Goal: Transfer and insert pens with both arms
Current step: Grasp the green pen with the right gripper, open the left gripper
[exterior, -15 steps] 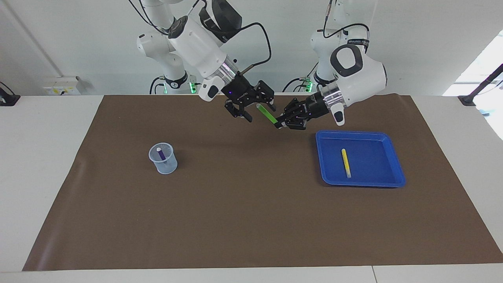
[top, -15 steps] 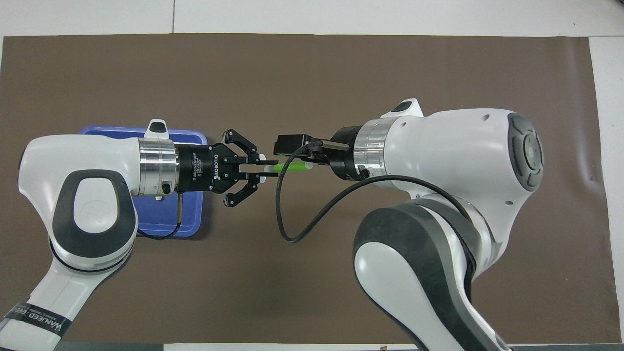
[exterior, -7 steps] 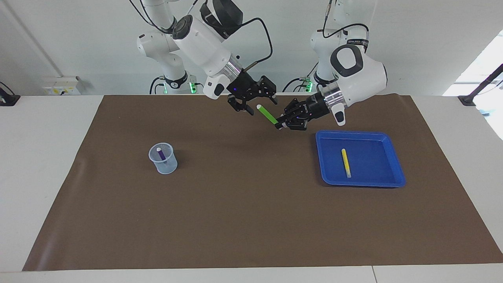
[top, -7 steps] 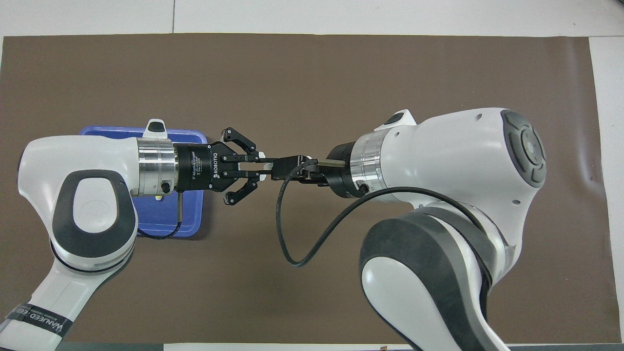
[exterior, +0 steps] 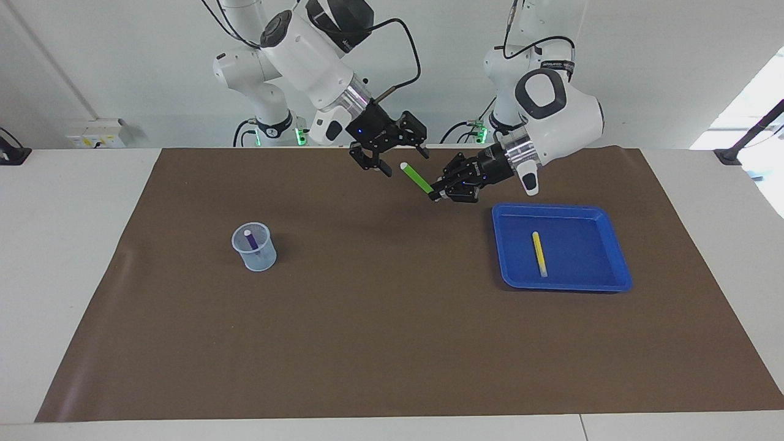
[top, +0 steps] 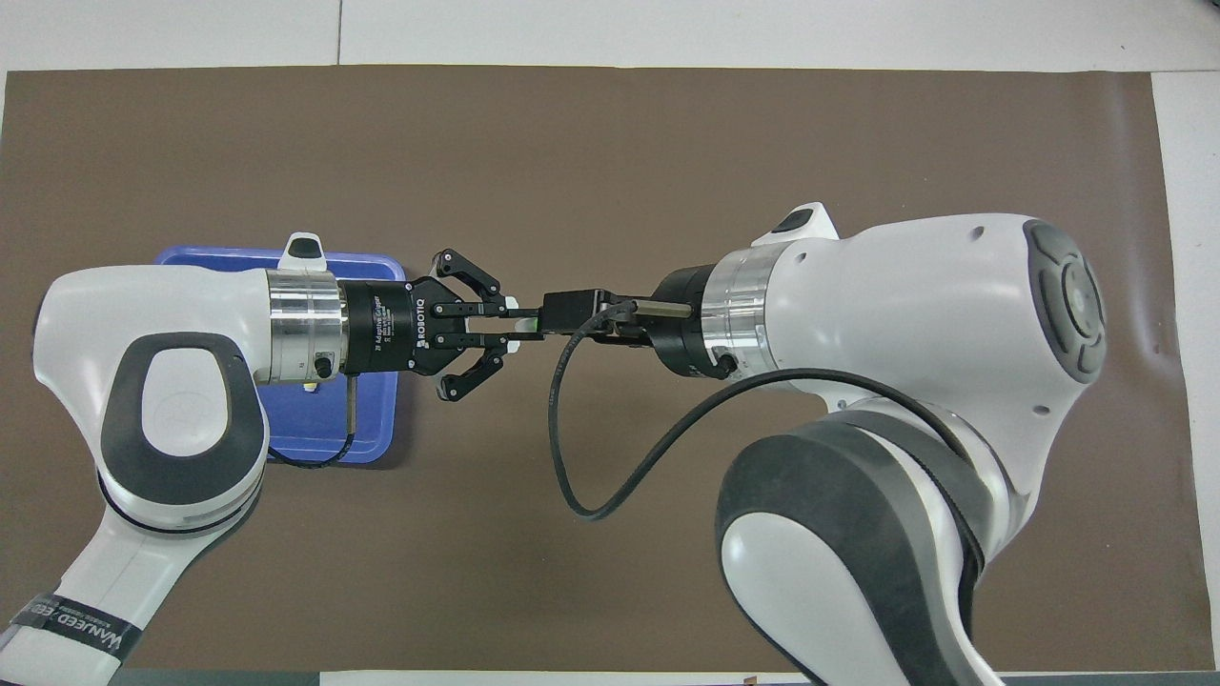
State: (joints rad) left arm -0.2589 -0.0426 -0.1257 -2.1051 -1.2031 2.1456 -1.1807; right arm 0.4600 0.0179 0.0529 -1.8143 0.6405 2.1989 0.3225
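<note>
While both of my arms hang over the brown mat, this is how things stand:

Left claw (exterior: pixel 436 195): clamped on the lower end of the green pen (exterior: pixel 415 177), up in the air over bare mat beside the blue tray (exterior: pixel 612 248).

Green pen: tilted, its pale cap end up and pointing toward my right claw (exterior: pixel 398 160); from overhead my right wrist covers nearly all of it, leaving only a green sliver.

Right claw: spread wide, fingers on either side of the pen's cap end; from the facing view I cannot make out any contact with it.

Yellow pen (exterior: pixel 538 253): flat inside the blue tray, at my left arm's end of the desk; from overhead my left arm hides it and half the tray.

Purple pen (exterior: pixel 250 239): standing tilted in the clear cup (exterior: pixel 255 248), toward my right arm's end; overhead, my right arm blocks the cup wholly.

Mat (exterior: pixel 380 331): brown, covering most of the white desk (exterior: pixel 67 202).
</note>
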